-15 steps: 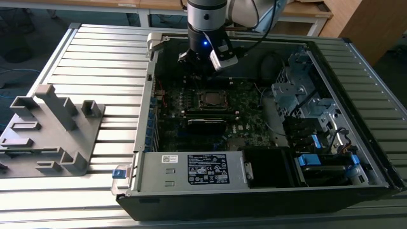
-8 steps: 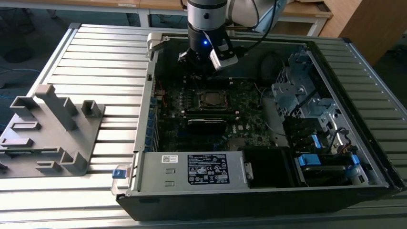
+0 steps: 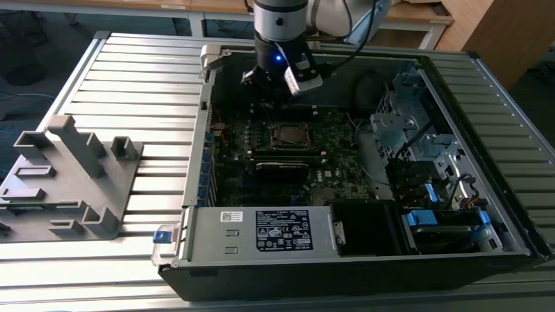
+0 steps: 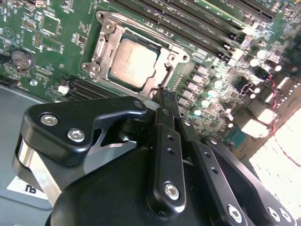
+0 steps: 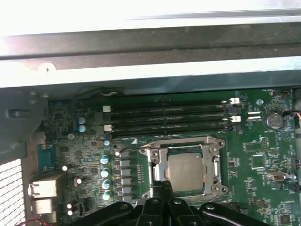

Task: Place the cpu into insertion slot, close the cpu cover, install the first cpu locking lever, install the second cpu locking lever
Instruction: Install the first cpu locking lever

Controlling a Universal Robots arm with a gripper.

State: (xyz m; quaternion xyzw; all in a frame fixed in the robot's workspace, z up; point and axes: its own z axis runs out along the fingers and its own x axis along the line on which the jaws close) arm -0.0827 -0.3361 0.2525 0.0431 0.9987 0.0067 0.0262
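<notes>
- My gripper (image 4: pixel 167 96) has its two black fingers drawn together to a point. I see no gap and nothing pinched between them in both wrist views.
- The cpu (image 4: pixel 133 62) lies flat in the insertion slot (image 3: pixel 290 135), silver-grey top facing up.
- The cpu cover (image 4: pixel 104 44) is down around the chip as a silvery frame. I cannot tell whether its edges are latched.
- The fingertips sit just beside one corner of that frame. I cannot judge whether they touch it or a lever.
- I cannot pick out the locking levers clearly enough to say how they lie.
- In the exterior view the arm (image 3: pixel 279 26) enters at 12 o'clock, with the slot at 6 o'clock from the wrist. The fingers are lost against the dark inside of the computer case (image 3: pixel 347 260).
- The gripper's own body hides the board nearest it in the second wrist view.
- A grey fixture (image 3: pixel 65 182) sits on the slatted table (image 3: pixel 130 78) at 9 o'clock of the case, cut off by the picture's edge.
</notes>
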